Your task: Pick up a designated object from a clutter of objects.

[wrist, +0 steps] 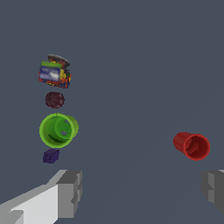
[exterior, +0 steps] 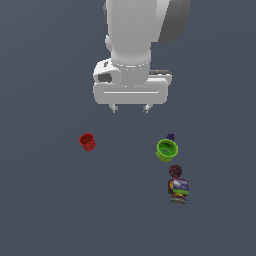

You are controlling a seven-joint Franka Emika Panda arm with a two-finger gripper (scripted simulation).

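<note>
The designated object, a small dark maroon ball (exterior: 175, 171) (wrist: 54, 99), lies on the grey floor between the bright green cup (exterior: 166, 149) (wrist: 58, 130) and the multicoloured can (exterior: 178, 189) (wrist: 55, 72). A tiny purple piece (exterior: 170, 136) (wrist: 51, 155) sits just beyond the green cup. The red cup (exterior: 87, 141) (wrist: 191, 145) stands upright, apart, toward the exterior view's left. My gripper (exterior: 130, 108) (wrist: 140, 190) hangs open above the floor, well short of the ball, with nothing between its fingers (wrist: 70, 192).
The four items on the exterior view's right form a tight line, with the can nearly touching the ball. Bare grey floor (exterior: 130, 200) lies between that line and the red cup.
</note>
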